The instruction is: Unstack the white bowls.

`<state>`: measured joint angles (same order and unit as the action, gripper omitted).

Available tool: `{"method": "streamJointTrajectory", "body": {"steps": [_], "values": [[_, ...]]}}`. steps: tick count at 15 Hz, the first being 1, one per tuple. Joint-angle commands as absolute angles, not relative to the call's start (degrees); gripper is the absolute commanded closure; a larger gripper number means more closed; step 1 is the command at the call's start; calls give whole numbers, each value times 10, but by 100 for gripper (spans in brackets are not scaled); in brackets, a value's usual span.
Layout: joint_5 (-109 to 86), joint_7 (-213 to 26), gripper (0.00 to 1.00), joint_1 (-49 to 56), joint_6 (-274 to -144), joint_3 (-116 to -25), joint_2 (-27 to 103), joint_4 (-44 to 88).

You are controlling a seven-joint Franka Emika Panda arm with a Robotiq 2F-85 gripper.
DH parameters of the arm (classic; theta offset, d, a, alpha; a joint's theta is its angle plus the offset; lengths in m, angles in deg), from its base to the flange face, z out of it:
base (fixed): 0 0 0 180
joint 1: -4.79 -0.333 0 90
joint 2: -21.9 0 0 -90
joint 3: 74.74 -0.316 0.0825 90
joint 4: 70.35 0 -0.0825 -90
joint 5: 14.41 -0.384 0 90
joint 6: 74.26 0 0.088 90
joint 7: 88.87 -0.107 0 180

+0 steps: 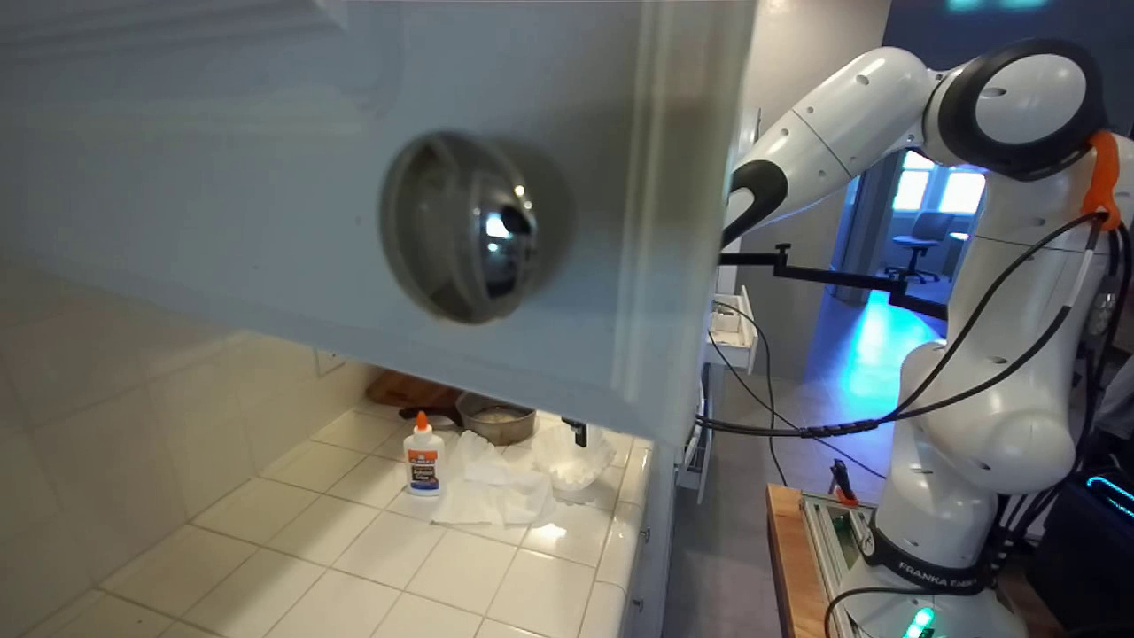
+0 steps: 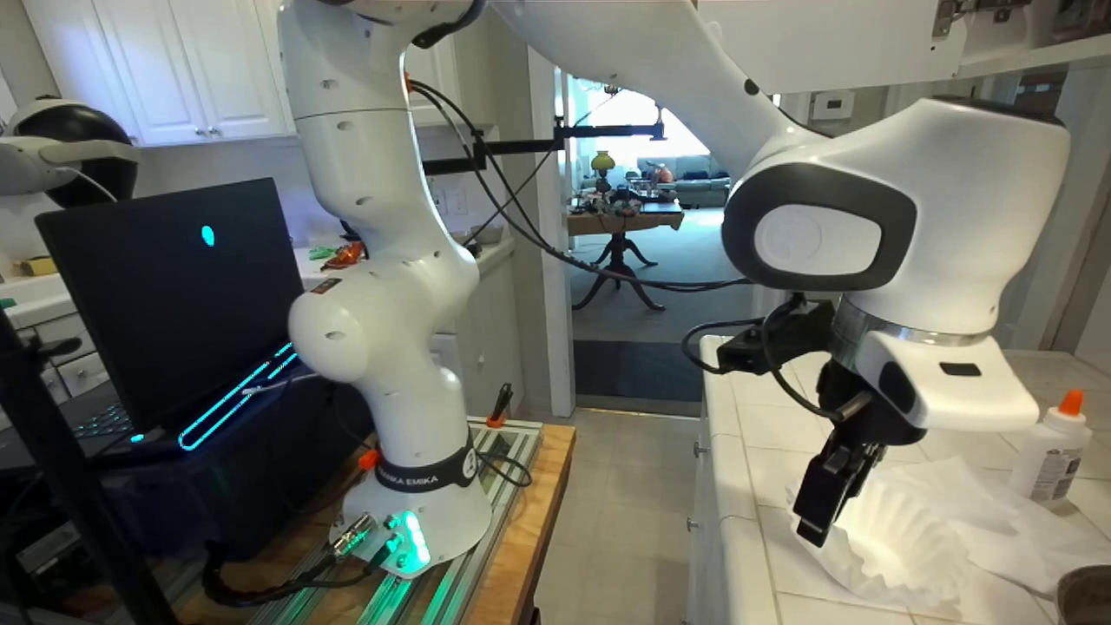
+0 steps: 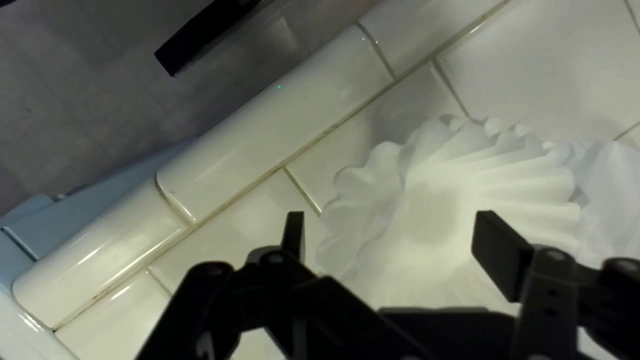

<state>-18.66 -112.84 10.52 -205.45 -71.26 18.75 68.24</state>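
- White fluted bowl point(image 3: 447, 200): thin, paper-like, pleated, matt.
- Gripper point(image 3: 392, 232): black, mostly matt.
- Countertop point(image 3: 235, 150): glazed tile, smooth, glossy, bright highlights.
- Cabinet door point(image 1: 576, 354): smooth, satin paint look.
- Knob point(image 1: 461, 226): polished metal, mirror-bright.
- Glue bottle point(image 1: 423, 465): smooth plastic.
- Pan point(image 1: 500, 427): dull metal.
- Arm point(image 2: 373, 174): smooth hard shell, soft gloss.
- Bench point(image 1: 793, 532): wood; rails point(image 1: 824, 558) metal.

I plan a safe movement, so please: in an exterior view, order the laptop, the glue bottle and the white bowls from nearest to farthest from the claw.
1. White bowls: immediately by the claw.
2. Glue bottle: picture's right side.
3. Laptop: picture's left side.
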Motion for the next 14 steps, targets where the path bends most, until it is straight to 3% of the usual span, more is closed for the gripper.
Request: {"method": "streamJointTrajectory", "body": {"steps": [1,8,10,14], "values": [[-173,-1157,46,99,-2071,-716,198,681],[-176,-1160,95,95,-2067,-717,204,676],[-178,-1160,100,95,-2065,-716,203,675],[-186,-1155,100,96,-2056,-715,193,672]]}}
